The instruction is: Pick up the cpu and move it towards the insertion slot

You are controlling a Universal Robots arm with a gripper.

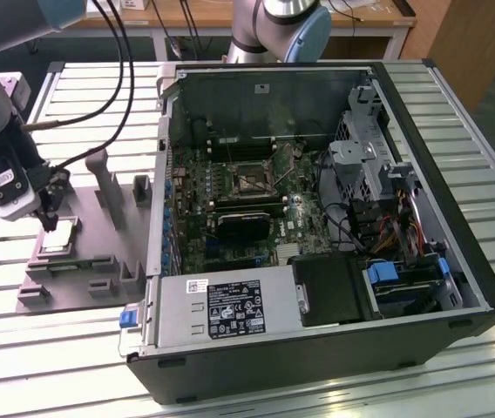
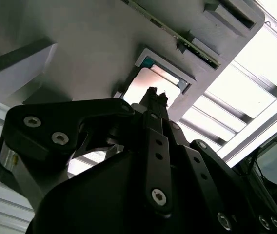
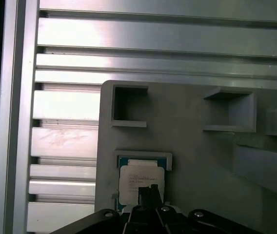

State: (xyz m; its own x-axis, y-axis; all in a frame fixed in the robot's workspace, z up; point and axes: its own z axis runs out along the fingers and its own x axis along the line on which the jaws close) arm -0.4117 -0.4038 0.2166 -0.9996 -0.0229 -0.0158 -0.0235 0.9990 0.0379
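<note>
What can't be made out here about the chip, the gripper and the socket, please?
- First wrist view: the gripper hides the near edge of the chip.
- Second wrist view: the gripper blocks where it would meet the chip, so contact is unclear.
- Exterior view: the inside of the socket is too small.

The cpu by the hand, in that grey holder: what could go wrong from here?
1. The cpu sits inside a raised frame on the grey holder. If the hand meets it off-centre, it might tilt or jam against that frame.
2. The insertion slot lies inside the computer case, past its raised side wall. A low carry could clip that wall.
</note>
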